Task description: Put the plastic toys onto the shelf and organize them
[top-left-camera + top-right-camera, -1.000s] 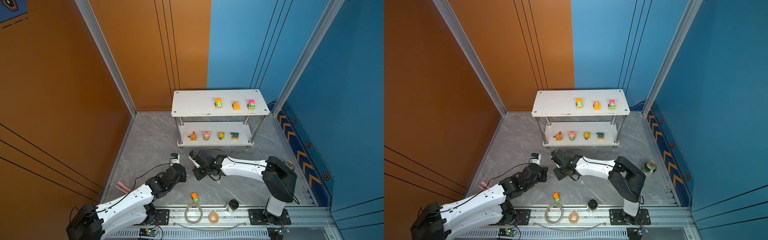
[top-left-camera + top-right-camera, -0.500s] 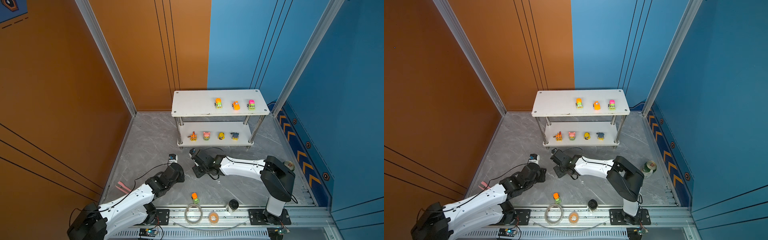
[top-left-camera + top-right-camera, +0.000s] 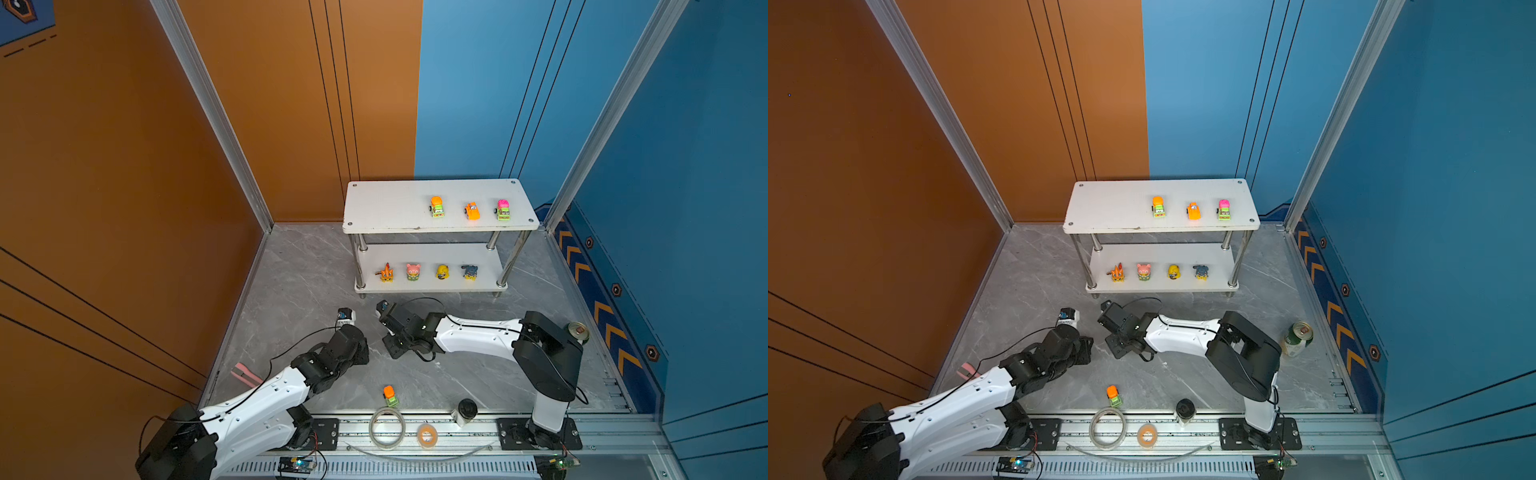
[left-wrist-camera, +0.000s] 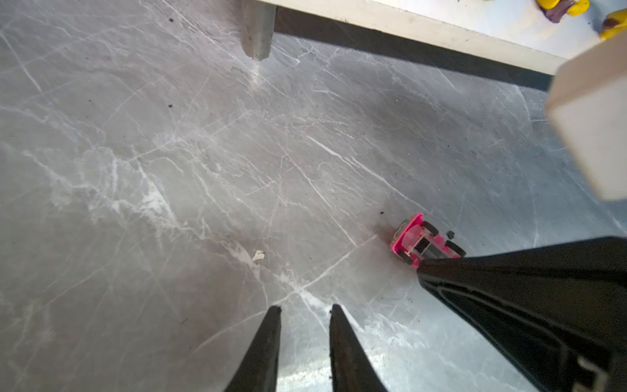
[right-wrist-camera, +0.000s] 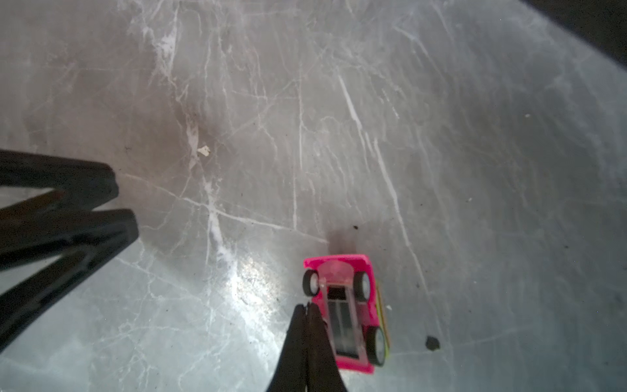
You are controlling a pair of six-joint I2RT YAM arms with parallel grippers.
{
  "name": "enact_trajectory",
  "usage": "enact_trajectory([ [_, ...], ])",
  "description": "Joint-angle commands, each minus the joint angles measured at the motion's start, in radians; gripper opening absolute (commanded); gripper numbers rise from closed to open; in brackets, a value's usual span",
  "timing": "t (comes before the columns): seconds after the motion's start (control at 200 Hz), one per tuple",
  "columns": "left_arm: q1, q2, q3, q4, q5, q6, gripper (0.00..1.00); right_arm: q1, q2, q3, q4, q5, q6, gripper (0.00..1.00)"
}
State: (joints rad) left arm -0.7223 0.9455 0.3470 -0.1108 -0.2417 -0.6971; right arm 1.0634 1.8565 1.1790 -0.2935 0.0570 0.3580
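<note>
Hardly any movement over the last second: both arms low over the grey floor (image 3: 299,270) in front of the shelf (image 3: 386,208), shifted by a hair at most. Far left on the floor, a small pink thing (image 3: 245,374), too small to name. Next, the left gripper (image 4: 304,308), tips a little apart with nothing between, over bare floor. Just right of it, a pink car (image 5: 342,315) on its roof, wheels up, hidden under the arms in both top views. At the car's side, the right gripper (image 5: 307,307), pressed fully together and seemingly touching the car's edge, not clamped on it. Nearer the front rail, an orange-topped car (image 3: 390,395) alone on the floor, then a clear tape roll (image 3: 370,429), a small orange tape roll (image 3: 420,436) and a black cup (image 3: 466,409). Far right, a green can (image 3: 1296,338). On the shelf's top board, toward the right: an orange-and-green car (image 3: 436,206), an orange car (image 3: 471,211), a pink-and-green car (image 3: 503,210). On the lower board, in a row: an orange figurine (image 3: 385,273), a pink figurine (image 3: 412,272), a yellow figurine (image 3: 442,272), a blue-grey figurine (image 3: 469,272).
</note>
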Motion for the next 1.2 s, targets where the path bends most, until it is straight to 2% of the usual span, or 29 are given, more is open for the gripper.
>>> enact_trajectory([
  [0.0, 0.013, 0.010, -0.014, 0.024, 0.019, 0.013, 0.28, 0.032, 0.024, -0.034, 0.022, 0.022, -0.006, 0.00],
  [0.16, 0.012, 0.036, 0.001, 0.032, 0.034, 0.019, 0.30, 0.039, -0.022, -0.068, 0.038, 0.022, -0.014, 0.00],
  [0.405, -0.012, 0.117, 0.058, 0.064, 0.037, 0.034, 0.34, 0.020, -0.253, -0.090, -0.004, 0.110, -0.054, 0.00],
  [0.506, -0.045, 0.191, 0.120, 0.079, 0.032, 0.053, 0.24, -0.027, -0.328, -0.124, -0.017, 0.129, -0.029, 0.00],
  [0.676, -0.084, 0.319, 0.198, 0.139, 0.059, 0.060, 0.00, -0.096, -0.353, -0.178, -0.023, 0.091, 0.012, 0.00],
  [1.001, -0.112, 0.385, 0.224, 0.212, 0.094, 0.041, 0.00, -0.112, -0.316, -0.189, -0.005, 0.072, 0.020, 0.00],
  [1.196, -0.119, 0.408, 0.189, 0.251, 0.109, 0.005, 0.00, -0.125, -0.316, -0.193, -0.007, 0.065, 0.017, 0.00],
])
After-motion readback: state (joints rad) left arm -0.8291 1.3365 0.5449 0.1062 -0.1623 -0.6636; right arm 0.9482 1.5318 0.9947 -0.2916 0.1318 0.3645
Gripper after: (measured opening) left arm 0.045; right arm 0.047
